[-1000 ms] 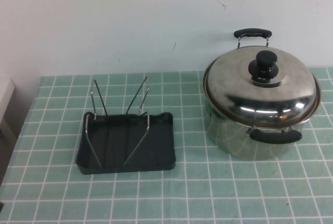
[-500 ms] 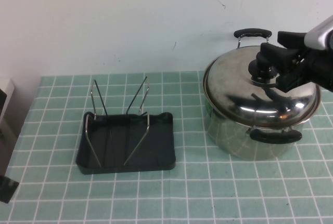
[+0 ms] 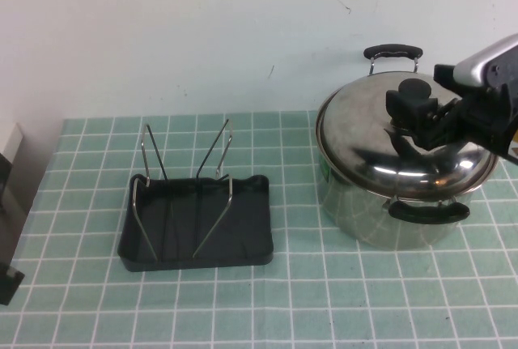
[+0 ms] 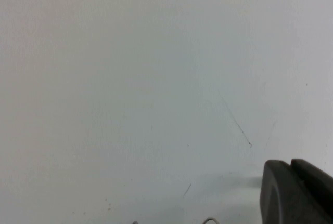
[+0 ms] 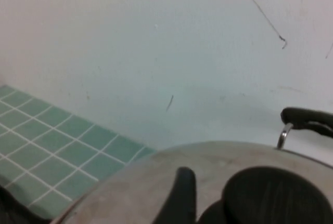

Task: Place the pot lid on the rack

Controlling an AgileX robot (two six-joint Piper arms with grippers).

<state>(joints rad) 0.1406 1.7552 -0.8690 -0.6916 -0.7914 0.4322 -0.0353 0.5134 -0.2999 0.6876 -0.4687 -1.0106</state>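
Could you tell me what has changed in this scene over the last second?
The right gripper came in from the right and now sits at the black knob of the pot lid, jaws apparently open around it, not yet clamped. A dark piece, probably the left gripper, appeared at the lower left edge. The lid stayed on the pot, and the rack did not move.

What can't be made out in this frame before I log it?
- Right claw: at the knob of the pot lid; grip unclear, both views show only part of it.
- Left claw: the wrist view's edge cuts it off, facing the wall; the high view shows only a dark bit at its left edge.
- Rack: whole in the high view; only its wire tips show in the left wrist view.
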